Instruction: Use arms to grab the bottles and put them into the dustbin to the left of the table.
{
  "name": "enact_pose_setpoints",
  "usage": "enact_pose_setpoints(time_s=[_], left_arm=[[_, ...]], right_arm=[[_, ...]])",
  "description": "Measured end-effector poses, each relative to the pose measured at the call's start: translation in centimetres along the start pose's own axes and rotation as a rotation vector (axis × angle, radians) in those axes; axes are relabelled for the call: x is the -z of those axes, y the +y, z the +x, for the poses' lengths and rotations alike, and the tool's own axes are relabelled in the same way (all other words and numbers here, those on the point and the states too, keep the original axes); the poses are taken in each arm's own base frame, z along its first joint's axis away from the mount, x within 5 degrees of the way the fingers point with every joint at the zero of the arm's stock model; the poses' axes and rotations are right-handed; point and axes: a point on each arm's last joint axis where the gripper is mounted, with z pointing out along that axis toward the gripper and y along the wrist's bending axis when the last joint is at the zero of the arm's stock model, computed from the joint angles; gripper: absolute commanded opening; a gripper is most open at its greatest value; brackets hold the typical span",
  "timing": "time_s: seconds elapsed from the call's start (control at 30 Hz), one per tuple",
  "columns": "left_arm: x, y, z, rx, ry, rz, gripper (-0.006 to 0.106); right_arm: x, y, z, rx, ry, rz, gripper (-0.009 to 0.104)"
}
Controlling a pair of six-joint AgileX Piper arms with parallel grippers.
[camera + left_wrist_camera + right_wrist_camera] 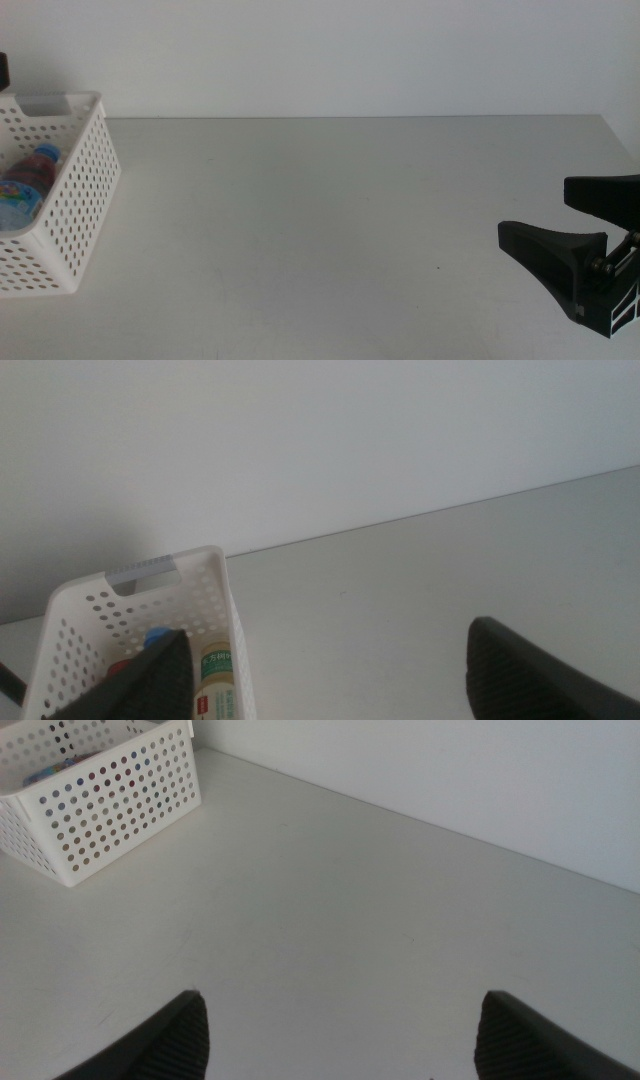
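Observation:
The white perforated dustbin (60, 215) stands at the table's left edge. Inside it lies the clear water bottle (28, 182) with its blue cap. The left wrist view looks down into the dustbin (215, 585) and shows the yellow tea bottle (216, 682), a blue cap (157, 637) and a bit of red (118, 668). My left gripper (330, 630) hangs open and empty just beside the dustbin. My right gripper (533, 212) is open and empty well above the table's right side. The dustbin (110, 800) lies far across the table from the right gripper (340, 1000).
The pale grey table (330, 230) stretches bare between the dustbin and the right gripper. A plain white wall (330, 50) rises behind its far edge. A small dark shape (3, 70) shows at the left border above the dustbin.

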Motion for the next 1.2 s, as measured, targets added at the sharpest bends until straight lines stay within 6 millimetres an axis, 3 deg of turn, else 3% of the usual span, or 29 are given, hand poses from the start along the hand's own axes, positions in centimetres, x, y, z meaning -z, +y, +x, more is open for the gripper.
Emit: enact_pose_setpoints(time_s=[0.2, 0.4, 0.67, 0.87, 1.03, 1.2], left_arm=[[-0.4, 0.0, 1.1, -0.012, -0.005, -0.01, 0.094], [-0.8, -0.6, 6.2, -0.013, -0.05, -0.012, 0.094], [-0.3, -1.6, 15.8, 0.027, -0.143, -0.015, 0.094], [-0.1, -1.9, 22.3, 0.084, -0.173, -0.085, 0.094], [-1.1, -2.1, 25.6, 0.11, -0.132, -0.106, 0.094], [-1.2, -2.1, 25.9, 0.111, -0.128, -0.106, 0.094]], right_arm=[[-0.1, -0.4, 0.4, 0.0, -0.02, 0.026, 0.068], [1.5, -2.6, 1.3, -0.038, -0.113, 0.19, 0.068], [5.7, -3.3, 8.1, -0.069, -0.23, 0.432, 0.068], [6.2, -3.2, 13.3, -0.08, -0.261, 0.545, 0.068], [5.5, -3.3, 16.2, -0.096, -0.225, 0.565, 0.068], [5.4, -3.3, 16.5, -0.1, -0.206, 0.563, 0.068]])
